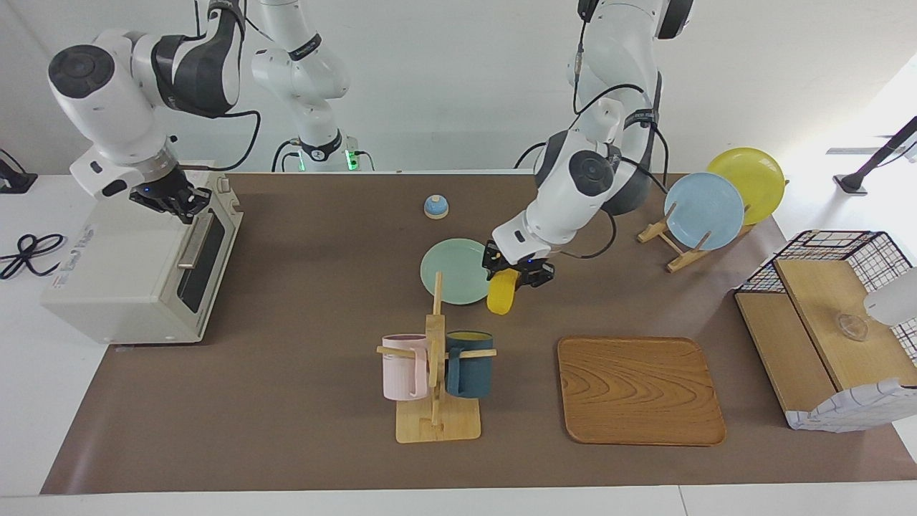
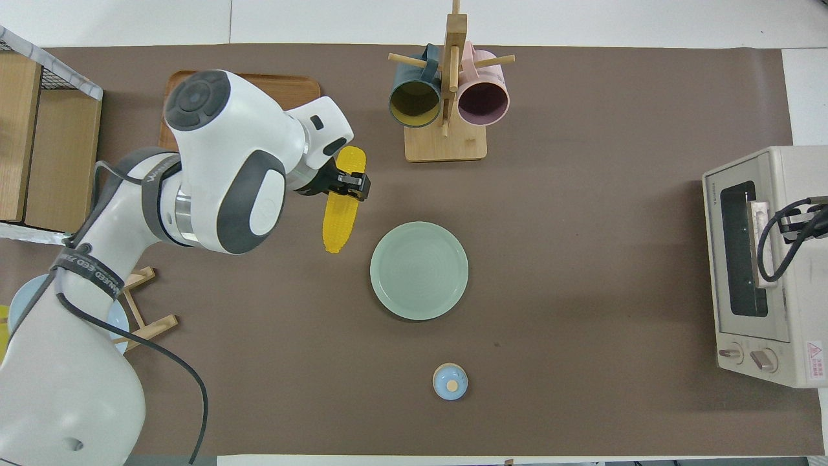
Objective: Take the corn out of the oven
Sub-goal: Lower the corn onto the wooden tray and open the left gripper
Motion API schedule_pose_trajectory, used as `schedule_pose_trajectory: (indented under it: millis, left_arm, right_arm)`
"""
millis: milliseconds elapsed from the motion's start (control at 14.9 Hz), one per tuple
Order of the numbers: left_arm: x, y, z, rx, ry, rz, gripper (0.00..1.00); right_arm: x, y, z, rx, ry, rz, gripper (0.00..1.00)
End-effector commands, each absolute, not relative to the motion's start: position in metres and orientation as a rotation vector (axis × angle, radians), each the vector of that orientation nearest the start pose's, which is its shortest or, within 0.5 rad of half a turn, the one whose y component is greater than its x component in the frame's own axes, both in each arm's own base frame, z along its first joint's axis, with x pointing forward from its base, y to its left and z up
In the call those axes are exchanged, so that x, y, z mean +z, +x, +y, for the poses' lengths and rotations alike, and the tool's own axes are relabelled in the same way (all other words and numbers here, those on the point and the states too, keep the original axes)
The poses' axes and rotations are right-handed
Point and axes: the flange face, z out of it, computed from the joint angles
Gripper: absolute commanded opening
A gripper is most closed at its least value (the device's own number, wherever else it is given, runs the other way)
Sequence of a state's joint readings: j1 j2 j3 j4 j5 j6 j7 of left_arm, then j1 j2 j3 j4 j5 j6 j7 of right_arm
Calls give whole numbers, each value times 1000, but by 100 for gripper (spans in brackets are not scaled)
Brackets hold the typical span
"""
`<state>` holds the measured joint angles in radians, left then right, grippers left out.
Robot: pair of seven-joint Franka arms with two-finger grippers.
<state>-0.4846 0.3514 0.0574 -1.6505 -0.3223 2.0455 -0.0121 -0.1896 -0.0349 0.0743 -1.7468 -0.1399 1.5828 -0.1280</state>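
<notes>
The yellow corn (image 1: 501, 295) (image 2: 339, 219) hangs in my left gripper (image 1: 517, 274) (image 2: 347, 182), which is shut on its upper part. It is held tilted over the brown mat, right beside the green plate (image 1: 458, 271) (image 2: 419, 270), toward the left arm's end. Whether its low tip touches the mat I cannot tell. The cream-white oven (image 1: 136, 272) (image 2: 802, 272) stands at the right arm's end with its dark glass door closed. My right gripper (image 1: 179, 202) (image 2: 801, 220) is at the top of the door, by the metal bar handle (image 1: 195, 240) (image 2: 762, 243).
A mug rack (image 1: 435, 373) (image 2: 446, 97) with a pink and a dark blue mug stands farther from the robots than the plate. A wooden tray (image 1: 637, 390), a small blue bell (image 1: 436, 206) (image 2: 450, 380), a plate rack (image 1: 706, 211) and a wire basket (image 1: 824, 322) are also on the table.
</notes>
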Motion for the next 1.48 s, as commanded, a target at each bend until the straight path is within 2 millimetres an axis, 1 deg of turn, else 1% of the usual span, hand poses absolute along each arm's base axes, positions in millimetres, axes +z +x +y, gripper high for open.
schedule_pose_trajectory:
  millis: [0,134,202,269,336,403,471,538,605,672,739,807,874,941,1008,1076,1143,1345,1412]
  left_arm:
    - [420,640,-237,-10,-3408,289,0]
    - [406,665,-205,11,-3386,219,0]
    - [398,683,-189,-13,-3349,206,0]
    - [391,699,-174,-32,-3328,186,0]
    - [383,710,-161,-47,-3322,156,0]
    - [375,721,-147,-67,-3316,127,0]
    - [369,732,-133,-86,-3305,103,0]
    - [366,740,-124,-114,-3303,82,0]
    - [358,744,-122,-130,-3300,72,0]
    - [354,746,-121,-156,-3287,78,0]
    - [352,748,-112,-171,-3269,70,0]
    - [348,750,-102,-173,-3261,54,0]
    - [343,751,-102,-173,-3259,54,0]
    - [335,751,-106,-175,-3256,62,0]
    - [330,752,-108,-190,-3254,64,0]
    - [328,752,-104,-183,-3254,54,0]
    - [328,752,-106,-188,-3254,58,0]
    - [323,751,-108,-211,-3242,76,0]
    - [322,750,-108,-214,-3226,100,30]
  right_arm:
    - [596,541,-66,208,-3187,-45,0]
    - [617,539,-49,198,-3151,-81,3]
    - [629,536,-39,210,-3131,-101,3]
    - [633,536,-30,236,-3118,-121,3]
    - [629,540,-17,248,-3116,-155,3]
    - [629,539,-2,268,-3115,-197,11]
    - [629,538,1,277,-3108,-206,19]
    - [629,538,4,276,-3115,-214,21]
    - [630,539,6,265,-3124,-214,33]
    - [625,540,4,274,-3106,-202,85]
    - [624,538,7,258,-3109,-209,100]
    - [628,537,9,247,-3115,-215,100]
    - [630,535,9,242,-3113,-216,100]
    - [632,532,4,234,-3113,-200,100]
    - [632,533,4,232,-3115,-199,100]
    - [633,531,6,233,-3123,-205,100]
    - [633,530,11,242,-3130,-219,100]
    - [636,530,8,237,-3134,-209,100]
    - [642,525,4,230,-3136,-192,100]
